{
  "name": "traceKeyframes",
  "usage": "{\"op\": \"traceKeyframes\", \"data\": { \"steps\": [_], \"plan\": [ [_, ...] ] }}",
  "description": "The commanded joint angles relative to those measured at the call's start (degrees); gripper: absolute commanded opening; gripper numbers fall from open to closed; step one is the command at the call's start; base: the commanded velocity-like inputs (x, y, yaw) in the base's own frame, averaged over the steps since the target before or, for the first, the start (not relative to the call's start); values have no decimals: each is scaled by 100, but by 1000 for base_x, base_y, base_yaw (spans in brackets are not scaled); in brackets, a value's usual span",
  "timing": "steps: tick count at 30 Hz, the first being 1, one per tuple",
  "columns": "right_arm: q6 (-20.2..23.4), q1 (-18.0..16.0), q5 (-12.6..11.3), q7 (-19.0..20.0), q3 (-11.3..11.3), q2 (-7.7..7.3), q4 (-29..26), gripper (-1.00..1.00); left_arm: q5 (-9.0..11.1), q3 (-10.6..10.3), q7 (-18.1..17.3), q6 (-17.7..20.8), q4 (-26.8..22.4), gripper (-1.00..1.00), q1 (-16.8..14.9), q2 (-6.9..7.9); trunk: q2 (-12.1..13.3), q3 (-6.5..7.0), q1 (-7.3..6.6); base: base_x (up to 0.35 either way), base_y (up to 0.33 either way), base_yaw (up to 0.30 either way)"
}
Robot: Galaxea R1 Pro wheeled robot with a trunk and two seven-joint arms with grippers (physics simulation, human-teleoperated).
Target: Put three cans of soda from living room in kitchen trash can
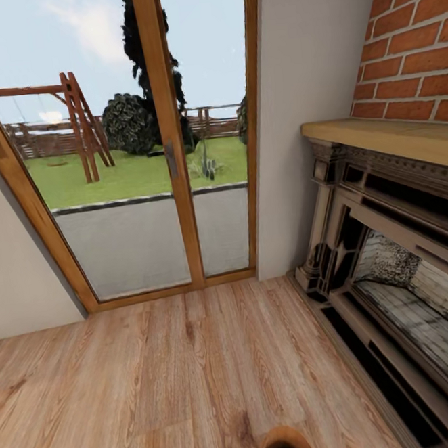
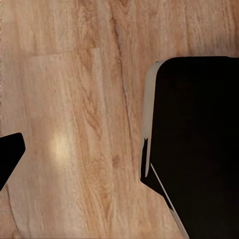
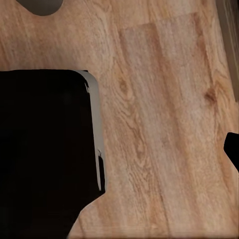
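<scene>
Where the left wrist view looks down, a black fingertip [image 2: 9,157] shows at one edge and a large black body panel [image 2: 194,144] at the other, over wood floor [image 2: 84,99]; whether the left gripper is parted or closed cannot be told. Likewise in the right wrist view, one dark fingertip [image 3: 232,149] and a black panel [image 3: 45,149] over floor; state undeterminable. Head view: living room corner with wood-framed glass doors [image 1: 170,154], ornate fireplace [image 1: 390,264], red brick chimney [image 1: 411,38], and a garden swing frame [image 1: 79,124] outside. A round brown-rimmed object [image 1: 287,446] sits at the lower edge, unidentifiable.
</scene>
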Motion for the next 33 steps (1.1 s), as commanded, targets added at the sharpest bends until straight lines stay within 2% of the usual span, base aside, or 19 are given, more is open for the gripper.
{"op": "traceKeyframes", "data": {
  "steps": [1,5,17,33],
  "plan": [
    [32,0,0,0,2,0,-1,100,0,2,0,1,0,100,0,0,42,19,-23,0,0,0],
    [208,-1,0,0,6,0,-3,100,3,13,0,9,5,100,0,1,202,90,-110,0,0,0],
    [391,-1,1,7,13,0,-86,100,193,17,7,13,-9,100,-18,-3,202,90,-110,0,0,0],
    [399,-6,-26,9,1,0,-208,100,185,-6,-33,15,-32,100,-78,-7,202,90,-110,0,0,0]
  ]
}}
